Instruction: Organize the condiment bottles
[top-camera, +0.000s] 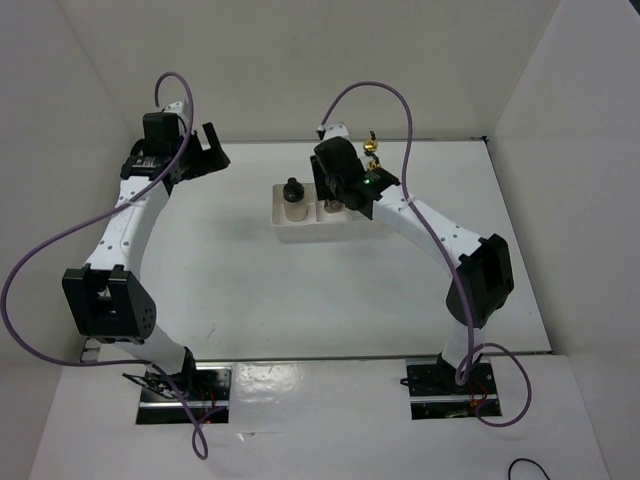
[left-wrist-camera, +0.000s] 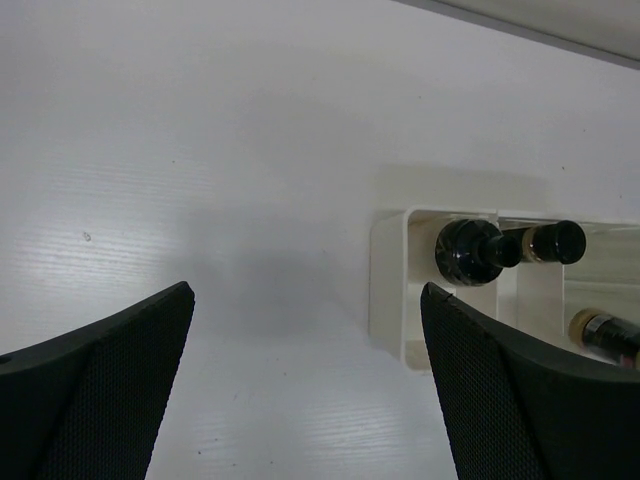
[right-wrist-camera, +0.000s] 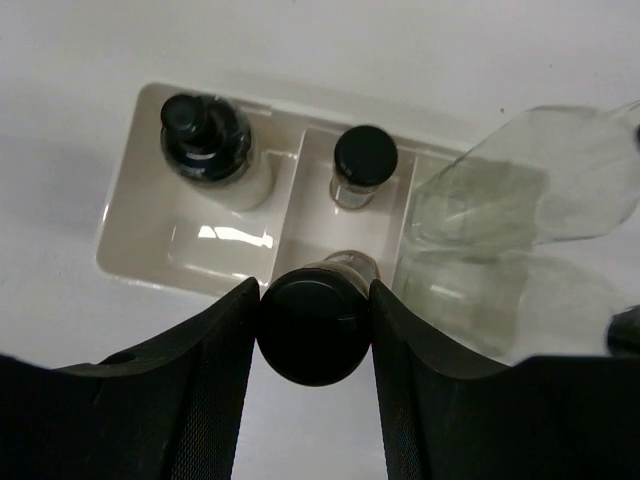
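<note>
my right gripper (right-wrist-camera: 315, 300) is clamping last dark spice jar (right-wrist-camera: 313, 338) above tray (right-wrist-camera: 135, 240) middle compartment, by table (top-camera: 250, 290) far edge. whitish jar (right-wrist-camera: 205, 145), other dark jar (right-wrist-camera: 364, 160) sitting inside; glass bottles (right-wrist-camera: 500, 200) seemingly too. my left gripper (left-wrist-camera: 307, 295) hanging agape.

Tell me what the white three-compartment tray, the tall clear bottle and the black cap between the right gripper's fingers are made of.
White three-compartment tray: likely plastic, smooth, glossy highlights. Tall clear bottle: probably glass, transparent, reflective; clear plastic possible. Black cap: seemingly plastic, satin sheen.
</note>
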